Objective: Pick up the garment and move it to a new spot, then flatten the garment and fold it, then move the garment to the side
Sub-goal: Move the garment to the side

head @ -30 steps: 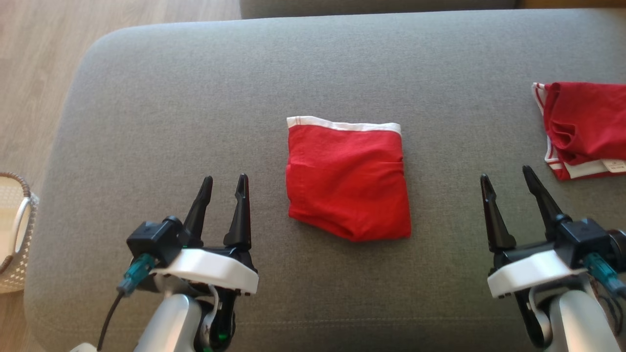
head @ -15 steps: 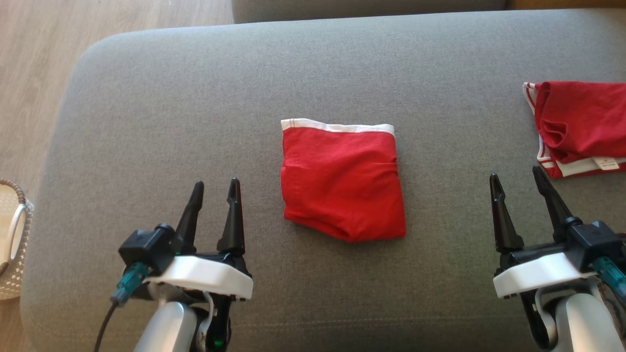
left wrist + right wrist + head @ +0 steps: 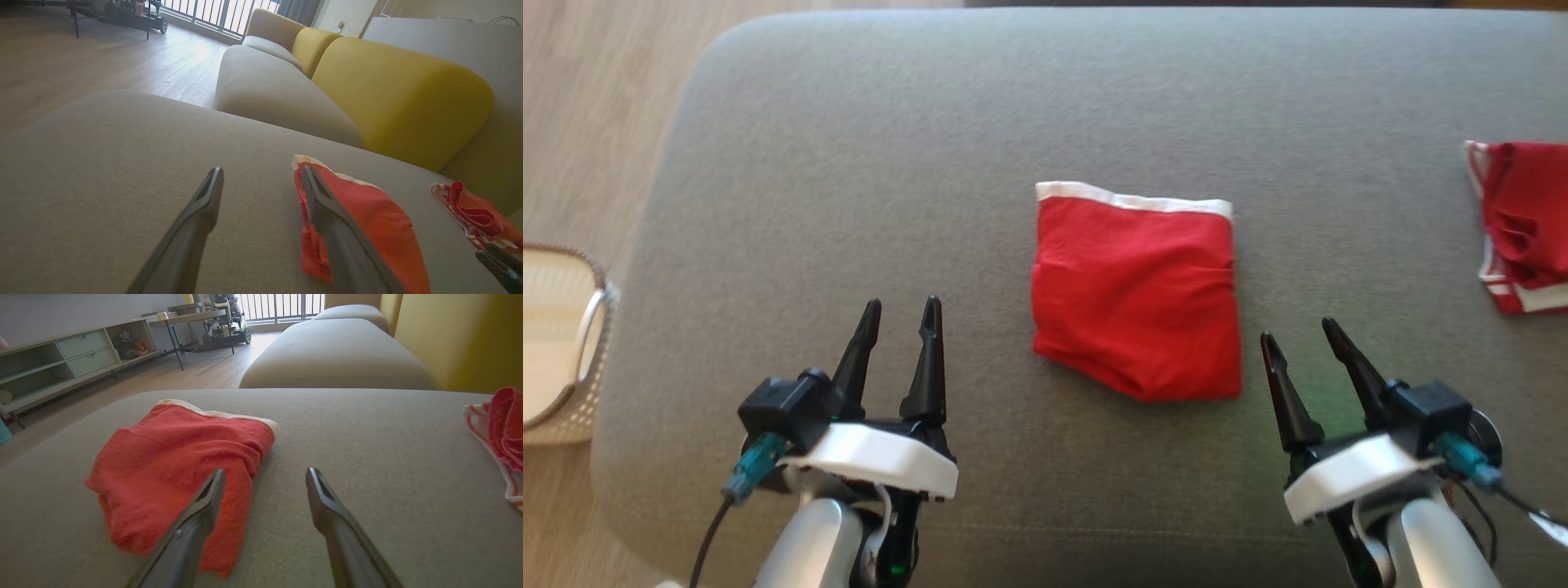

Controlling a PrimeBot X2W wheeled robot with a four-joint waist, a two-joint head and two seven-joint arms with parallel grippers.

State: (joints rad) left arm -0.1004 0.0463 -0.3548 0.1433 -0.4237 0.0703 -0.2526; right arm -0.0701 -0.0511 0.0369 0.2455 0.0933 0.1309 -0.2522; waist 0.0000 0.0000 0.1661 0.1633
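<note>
1. On the grey sofa cushion (image 3: 849, 163), near its middle, lies the folded garment (image 3: 1135, 294). It is red and roughly square, with a white waistband along its far edge, and it lies flat on the fabric.
2. To the garment's left and well apart from it, the left gripper (image 3: 902, 301) stands over the cushion's front. Its fingers are spread and hold nothing.
3. Just beside the garment's near right corner, not touching it, is the right gripper (image 3: 1297, 330). Its fingers are spread and hold nothing.
4. Bare cushion fabric lies between each gripper and the garment (in the left wrist view, one of that gripper's own fingers crosses the sight line to the garment).
5. Surroundings:
   - A second red garment (image 3: 1523, 220) with white trim lies rumpled at the cushion's right edge, well apart from the folded one.
   - A woven basket (image 3: 592, 335) sits on the wooden floor (image 3: 588, 98) off the cushion's left side.
   - A yellow backrest (image 3: 400, 94) runs behind the cushion.
   - A further seat cushion (image 3: 269, 90) lies beyond.
   - A shelf unit (image 3: 73, 355) with drawers stands across the room.
6. Count: two red garments, two grippers, four fingers, one basket.
</note>
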